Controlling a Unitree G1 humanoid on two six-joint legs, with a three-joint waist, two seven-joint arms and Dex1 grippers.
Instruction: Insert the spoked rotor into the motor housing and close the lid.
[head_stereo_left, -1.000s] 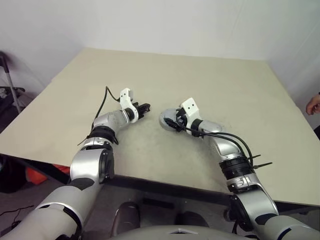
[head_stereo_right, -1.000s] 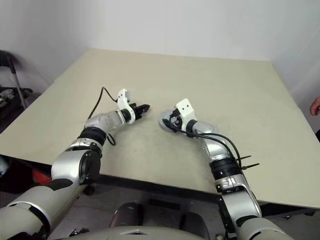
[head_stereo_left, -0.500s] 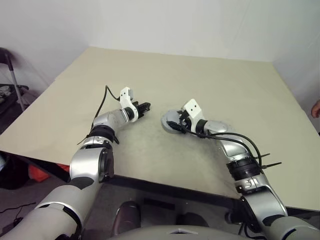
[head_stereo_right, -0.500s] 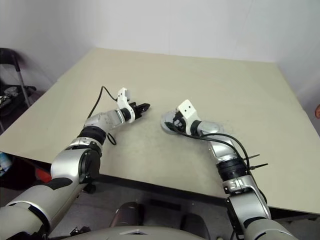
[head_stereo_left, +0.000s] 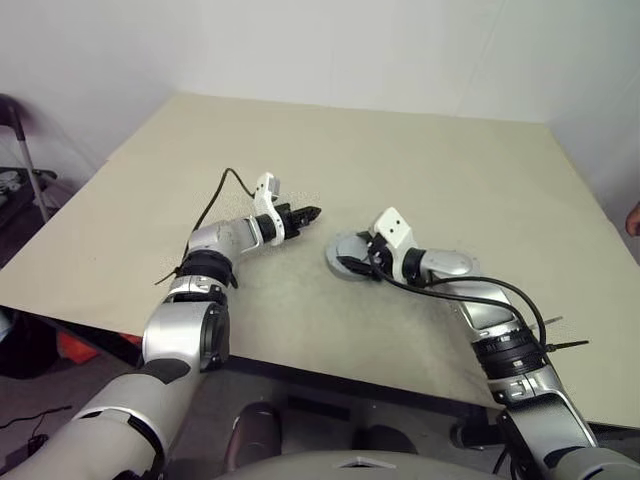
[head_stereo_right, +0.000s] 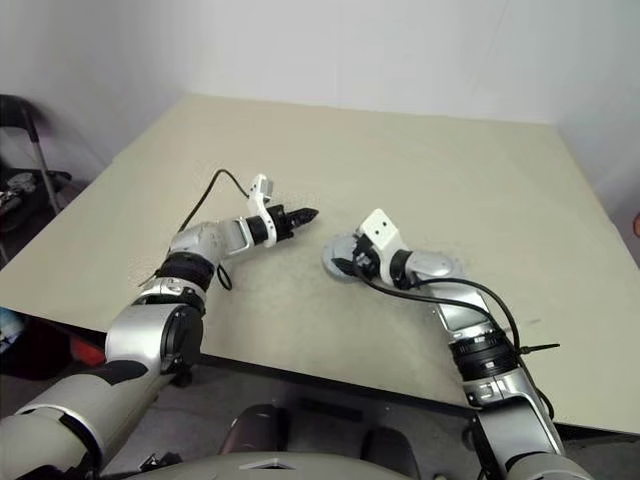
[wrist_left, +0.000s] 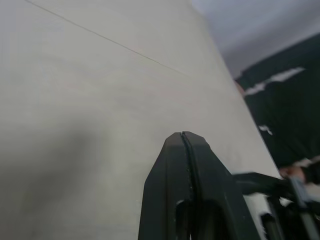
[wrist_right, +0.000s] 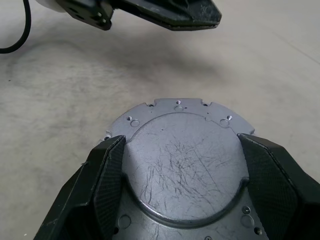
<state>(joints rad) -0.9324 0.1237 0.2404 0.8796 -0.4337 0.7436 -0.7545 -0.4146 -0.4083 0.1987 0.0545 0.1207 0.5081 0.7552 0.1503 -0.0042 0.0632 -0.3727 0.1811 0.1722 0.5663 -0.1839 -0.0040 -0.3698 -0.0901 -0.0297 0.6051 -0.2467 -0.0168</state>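
A round silver lid (wrist_right: 187, 165) with a scratched raised face and a holed flange lies low over the table (head_stereo_left: 420, 160). My right gripper (wrist_right: 181, 145) is shut on it, one black finger (wrist_right: 107, 175) against each side. In the left eye view the lid (head_stereo_left: 345, 248) shows at mid-table with the right gripper (head_stereo_left: 356, 264) on it. My left gripper (head_stereo_left: 312, 212) is shut and empty. It hovers just left of the lid, pointing past the lid's far side, and also shows as the left gripper (wrist_right: 172, 15) in the right wrist view. The spoked rotor and the motor housing are hidden.
The beige table has its front edge (head_stereo_left: 330, 365) close to me and a far edge by the white wall. A person's hand (head_stereo_left: 631, 217) shows at the right border. A dark stand (head_stereo_left: 14, 150) is off the table's left side.
My left gripper, still shut, has swung to the right and lifted a little, now pointing past the lid's far side. The right gripper has drawn back slightly with the lid in it. The camera has shifted.
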